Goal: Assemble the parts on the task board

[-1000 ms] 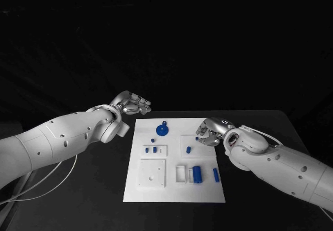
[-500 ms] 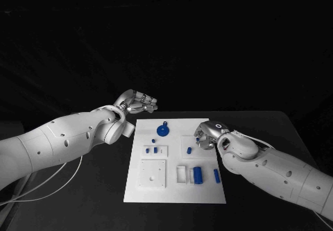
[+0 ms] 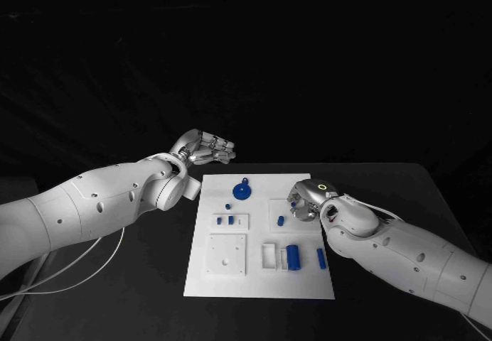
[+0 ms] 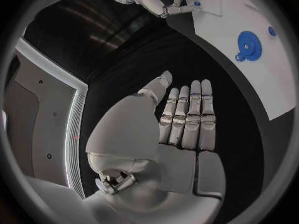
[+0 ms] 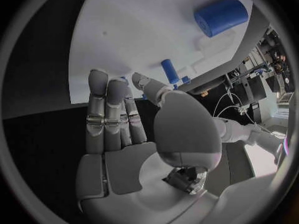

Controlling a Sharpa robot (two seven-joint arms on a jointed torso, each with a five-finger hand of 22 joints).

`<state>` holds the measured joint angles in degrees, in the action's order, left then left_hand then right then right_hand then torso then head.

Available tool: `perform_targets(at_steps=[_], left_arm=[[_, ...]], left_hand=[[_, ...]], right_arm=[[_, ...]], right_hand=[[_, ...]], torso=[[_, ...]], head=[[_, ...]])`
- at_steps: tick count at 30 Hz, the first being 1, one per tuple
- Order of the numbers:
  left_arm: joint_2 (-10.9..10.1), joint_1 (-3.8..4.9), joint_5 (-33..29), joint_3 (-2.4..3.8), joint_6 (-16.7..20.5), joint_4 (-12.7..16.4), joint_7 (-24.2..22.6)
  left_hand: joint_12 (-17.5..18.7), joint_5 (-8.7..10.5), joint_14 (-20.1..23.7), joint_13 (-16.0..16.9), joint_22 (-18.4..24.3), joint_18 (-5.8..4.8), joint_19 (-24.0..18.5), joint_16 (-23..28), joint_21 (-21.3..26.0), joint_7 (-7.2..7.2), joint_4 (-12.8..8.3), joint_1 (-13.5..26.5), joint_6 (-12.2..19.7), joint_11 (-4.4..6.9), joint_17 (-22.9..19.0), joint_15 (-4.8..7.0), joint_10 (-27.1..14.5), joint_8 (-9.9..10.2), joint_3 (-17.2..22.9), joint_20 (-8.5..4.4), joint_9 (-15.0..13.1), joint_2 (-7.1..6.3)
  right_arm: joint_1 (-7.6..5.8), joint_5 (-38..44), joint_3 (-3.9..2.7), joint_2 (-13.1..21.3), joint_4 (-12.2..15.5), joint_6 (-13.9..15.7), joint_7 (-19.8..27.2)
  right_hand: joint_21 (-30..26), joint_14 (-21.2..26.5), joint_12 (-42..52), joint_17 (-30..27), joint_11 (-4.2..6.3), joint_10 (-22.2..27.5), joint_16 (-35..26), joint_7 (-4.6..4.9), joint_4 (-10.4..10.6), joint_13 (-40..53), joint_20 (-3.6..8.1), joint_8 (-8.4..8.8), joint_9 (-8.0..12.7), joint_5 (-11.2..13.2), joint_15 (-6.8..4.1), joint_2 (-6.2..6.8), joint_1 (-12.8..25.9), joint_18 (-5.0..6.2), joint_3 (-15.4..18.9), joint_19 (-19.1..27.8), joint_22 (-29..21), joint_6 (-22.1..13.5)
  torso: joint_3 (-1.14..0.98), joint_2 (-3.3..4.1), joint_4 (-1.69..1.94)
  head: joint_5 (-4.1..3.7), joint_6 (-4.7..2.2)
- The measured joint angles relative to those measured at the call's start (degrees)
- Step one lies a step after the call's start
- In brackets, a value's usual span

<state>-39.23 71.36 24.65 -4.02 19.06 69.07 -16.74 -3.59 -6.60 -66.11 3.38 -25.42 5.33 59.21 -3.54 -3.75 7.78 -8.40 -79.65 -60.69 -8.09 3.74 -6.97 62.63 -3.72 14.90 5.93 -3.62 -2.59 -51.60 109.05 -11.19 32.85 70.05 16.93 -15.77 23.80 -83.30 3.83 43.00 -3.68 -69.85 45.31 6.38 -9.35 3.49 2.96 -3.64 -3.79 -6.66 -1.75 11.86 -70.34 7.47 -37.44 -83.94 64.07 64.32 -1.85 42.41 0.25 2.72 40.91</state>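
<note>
Right silver hand [image 3: 306, 202] shifted slightly left onto white task board [image 3: 257, 284], fingers together over small blue peg [image 5: 169, 70], nothing pinched; pick likely next. Left silver hand [image 3: 208, 150] empty, fingers together, upper left.

Backdrop: pitch black behind and to both sides, no wall or window to make out.
Desk [image 3: 399, 186]: black, matte top, its far edge just catching a faint line of light.
Cable [image 3: 77, 273]: pale, looping down off the desk's near left corner.
</note>
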Motion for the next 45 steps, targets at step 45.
perform_targets(at_steps=[45], left_arm=[[0.1,0.01,-0.7,0.0,-1.3,0.0,-0.1]], left_hand=[[0.0,0.23,0.6,0.0,5.6,0.0,1.0,0.0,0.0,0.2,-0.1,0.0,-0.2,-0.2,0.0,-0.19,-1.0,0.0,-1.8,0.21,0.0,0.42]], right_arm=[[-0.88,2.9,1.7,-2.0,-1.9,-0.5,-2.5]], right_hand=[[0.7,0.6,-0.1,0.4,1.63,-5.3,0.1,-1.24,-3.2,0.5,1.55,0.16,-0.4,-2.9,-1.42,-2.81,1.0,-1.46,2.5,-0.1,2.4,4.8]], torso=[[0.01,-0.01,-0.02]], head=[[-0.15,0.73]])
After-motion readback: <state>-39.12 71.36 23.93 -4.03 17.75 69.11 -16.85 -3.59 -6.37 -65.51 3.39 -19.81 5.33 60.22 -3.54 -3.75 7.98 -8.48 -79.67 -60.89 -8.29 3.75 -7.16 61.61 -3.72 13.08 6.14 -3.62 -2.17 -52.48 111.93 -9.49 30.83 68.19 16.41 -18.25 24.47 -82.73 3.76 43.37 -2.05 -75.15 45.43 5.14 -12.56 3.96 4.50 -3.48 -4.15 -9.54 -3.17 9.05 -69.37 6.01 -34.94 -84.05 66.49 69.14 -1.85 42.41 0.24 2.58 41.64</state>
